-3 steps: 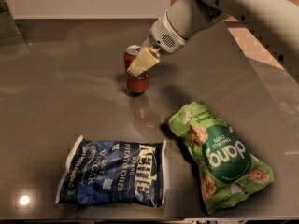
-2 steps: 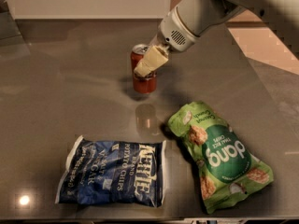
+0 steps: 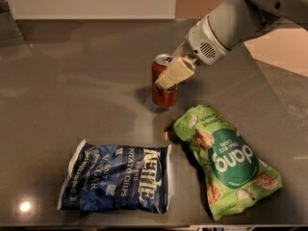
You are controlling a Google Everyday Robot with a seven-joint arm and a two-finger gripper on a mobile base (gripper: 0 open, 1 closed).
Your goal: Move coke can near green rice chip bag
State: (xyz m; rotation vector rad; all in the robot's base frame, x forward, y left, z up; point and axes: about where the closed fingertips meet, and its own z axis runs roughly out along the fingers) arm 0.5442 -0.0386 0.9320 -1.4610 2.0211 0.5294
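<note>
Blue chip bag (image 3: 118, 179) lies flat, left of the green rice chip bag (image 3: 226, 160). The coke can (image 3: 164, 94) is upright, near that bag's upper-left corner, with the gripper (image 3: 165, 82) fingers clamped round it. It's possibly just off the bench (image 3: 72, 81). Best handling: keep it vertical and set it down beside the green bag, not on it.

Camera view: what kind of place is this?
Likely a break-room or kitchenette counter, though little shows: a smooth grey countertop, a green rice chip bag and a blue Kettle chip bag lying on it, and the gripper near its middle, fingers shut on a coke can.
</note>
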